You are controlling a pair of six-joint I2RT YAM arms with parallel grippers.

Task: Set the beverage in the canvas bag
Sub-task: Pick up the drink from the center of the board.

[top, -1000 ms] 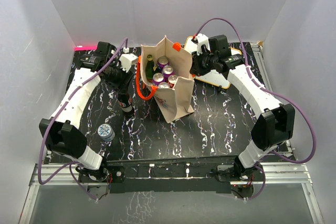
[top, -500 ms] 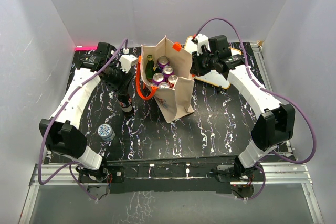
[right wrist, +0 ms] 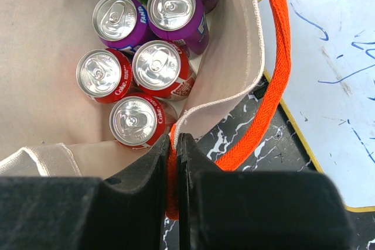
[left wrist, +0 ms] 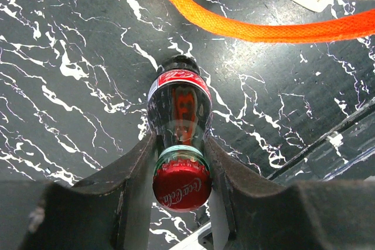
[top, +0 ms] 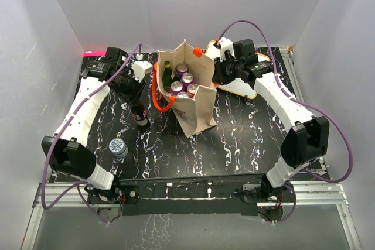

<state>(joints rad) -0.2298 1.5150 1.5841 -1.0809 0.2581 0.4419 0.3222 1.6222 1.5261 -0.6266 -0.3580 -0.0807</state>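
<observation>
Object: cola bottle, small, dark, red cap and red label. It stands upright on the counter, left of centre and about midway between the near and far edges, just beside the canvas bag on the bag's left.

Handling, judged:
- Full and capped, so heavy for its size, with the weight low in the body.
- Rigid and smooth. Whether it is glass or hard plastic I cannot tell from the wrist view; treat it as breakable.
- The body is glossy and likely slippery. The neck under the cap collar is the best hold, because the collar gives a ledge that stops it sliding down.
- Held that high, it may swing like a pendulum, so it needs a slow lift.

Left jaws: drawn in narrow around the neck. Both fingers touch the bottle just below the red cap. The base appears to rest on the counter.

Right jaws: pinched fully together on the bag's right rim, with the cloth edge and the orange strap caught between them. This holds the mouth open.

Bag contents: six cans, red and purple, and a green bottle along the far side. Free room lies above the cans. The bag is soft, and its wall will fold if bumped.

Another bottle, blue-capped, stands near the left edge of the counter, untouched.
</observation>
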